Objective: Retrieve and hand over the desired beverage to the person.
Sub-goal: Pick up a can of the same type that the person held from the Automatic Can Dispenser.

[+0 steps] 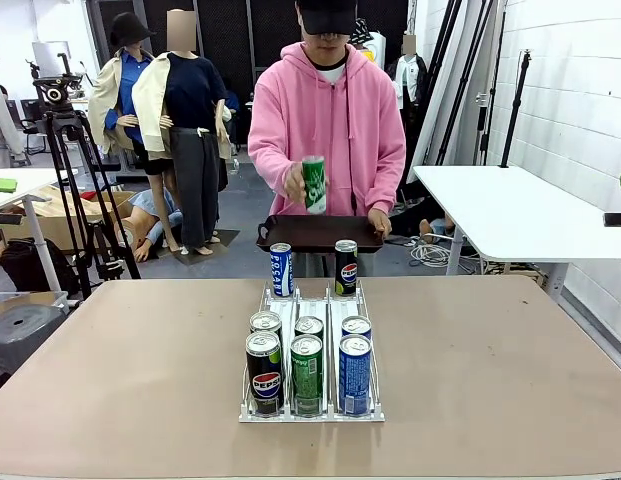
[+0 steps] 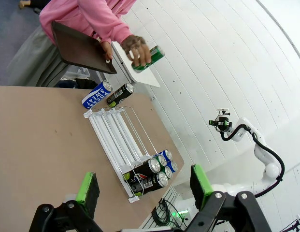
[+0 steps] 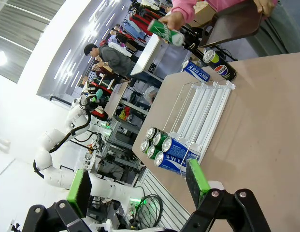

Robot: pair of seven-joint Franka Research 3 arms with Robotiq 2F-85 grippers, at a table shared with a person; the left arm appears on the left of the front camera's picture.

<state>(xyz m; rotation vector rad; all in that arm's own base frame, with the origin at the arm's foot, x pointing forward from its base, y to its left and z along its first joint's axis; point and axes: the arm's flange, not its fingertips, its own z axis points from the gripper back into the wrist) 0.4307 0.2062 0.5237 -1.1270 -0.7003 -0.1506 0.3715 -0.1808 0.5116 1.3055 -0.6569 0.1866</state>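
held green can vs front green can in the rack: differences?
The held green can is in the person's hand above the tray; the racked green can stands untouched in the rack, middle lane. The held one is alone; the racked one sits between a Pepsi can and a Pocari Sweat can. Both are slim and green.

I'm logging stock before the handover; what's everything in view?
table: one, tan, beneath everything
wire rack: one, white, table middle
Pepsi cans: two, black, left lane
soda cans: two, green, middle lane
drink cans: two, blue, right lane
Pocari Sweat can: one, blue, rack's far end
lone Pepsi can: one, black, beside it
held can: one, green, above tray
flat tray: one, dark brown, beyond table
person's hand: gripping held can
person's other hand: holding tray
left gripper: open, empty
right gripper: open, empty
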